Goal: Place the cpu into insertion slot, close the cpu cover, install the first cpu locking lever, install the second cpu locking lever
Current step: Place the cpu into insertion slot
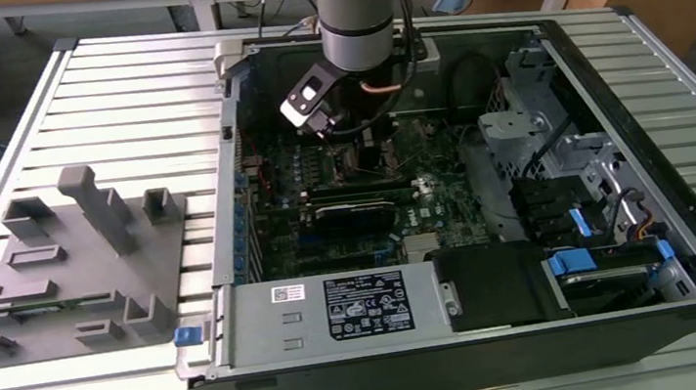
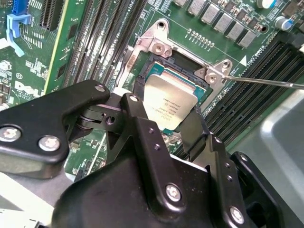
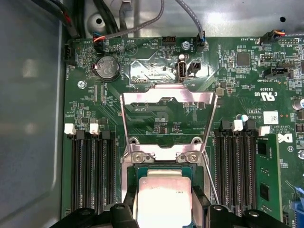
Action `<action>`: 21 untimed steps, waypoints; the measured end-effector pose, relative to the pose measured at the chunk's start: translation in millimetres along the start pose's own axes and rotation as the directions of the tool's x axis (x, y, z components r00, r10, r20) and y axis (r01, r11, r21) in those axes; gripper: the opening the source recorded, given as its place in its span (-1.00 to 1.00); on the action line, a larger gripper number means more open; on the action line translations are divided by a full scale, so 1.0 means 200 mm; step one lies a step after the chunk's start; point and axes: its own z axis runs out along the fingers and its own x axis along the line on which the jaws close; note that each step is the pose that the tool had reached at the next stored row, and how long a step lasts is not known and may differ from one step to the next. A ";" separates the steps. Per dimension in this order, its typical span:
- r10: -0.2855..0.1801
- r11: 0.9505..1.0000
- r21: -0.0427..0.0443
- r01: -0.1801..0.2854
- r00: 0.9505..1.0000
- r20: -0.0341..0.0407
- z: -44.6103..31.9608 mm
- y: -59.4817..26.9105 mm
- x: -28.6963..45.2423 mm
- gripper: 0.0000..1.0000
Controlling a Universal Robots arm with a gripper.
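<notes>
The black gripper (image 2: 164, 113) clasps the small silver-tan square cpu (image 2: 172, 97) over the dark socket (image 2: 175, 64); released askew, it could crush contacts.

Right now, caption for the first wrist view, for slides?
Pincer grips the cpu at the socket; the cpu cover stands open.

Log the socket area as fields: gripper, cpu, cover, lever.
gripper: fingers flank the cpu, shut on its edges
cpu: between the fingers, over the open socket; seated or not, cannot tell
cpu cover: flipped open, lying back from the socket
locking lever: thin rod swung out beside the socket, not latched
</notes>
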 end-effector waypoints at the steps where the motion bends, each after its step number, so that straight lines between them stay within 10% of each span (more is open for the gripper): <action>1: 0.000 1.000 0.000 0.000 1.000 0.000 0.000 -0.001 0.000 0.08; 21: -0.012 1.000 0.003 0.012 1.000 0.005 0.018 -0.009 0.001 0.08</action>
